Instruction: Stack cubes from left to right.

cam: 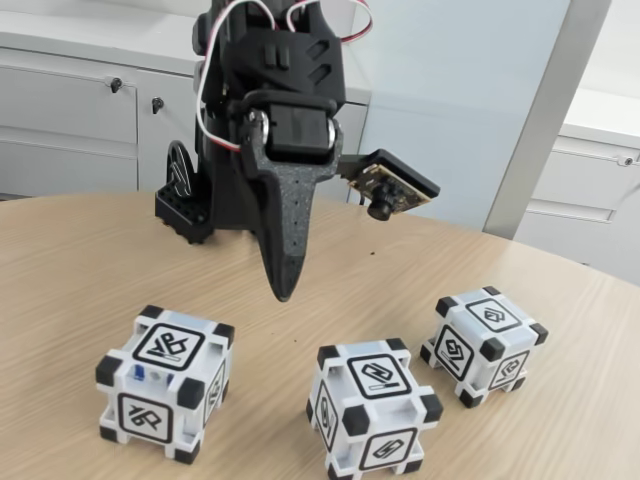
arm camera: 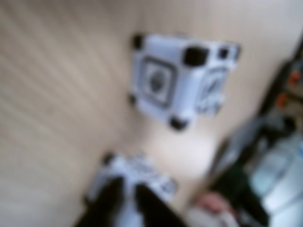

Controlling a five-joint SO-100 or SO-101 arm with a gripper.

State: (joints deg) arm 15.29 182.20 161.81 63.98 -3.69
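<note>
Three white cubes with black corners and square glyphs sit in a row on the wooden table in the fixed view: a left cube (cam: 165, 385), a middle cube (cam: 372, 410) and a right cube (cam: 485, 340), all apart from one another. My black gripper (cam: 283, 290) hangs point-down above the table behind the gap between the left and middle cubes, touching none, and looks shut with nothing in it. The blurred wrist view shows one cube (arm camera: 180, 85) and another cube (arm camera: 142, 172) just beyond the dark fingertips of the gripper (arm camera: 128, 187).
The round wooden table (cam: 80, 270) has bare room behind and left of the cubes. The arm's base (cam: 190, 205) stands at the back, with white cabinets (cam: 70, 110) behind. Blurred dark clutter (arm camera: 265, 161) lies past the table edge in the wrist view.
</note>
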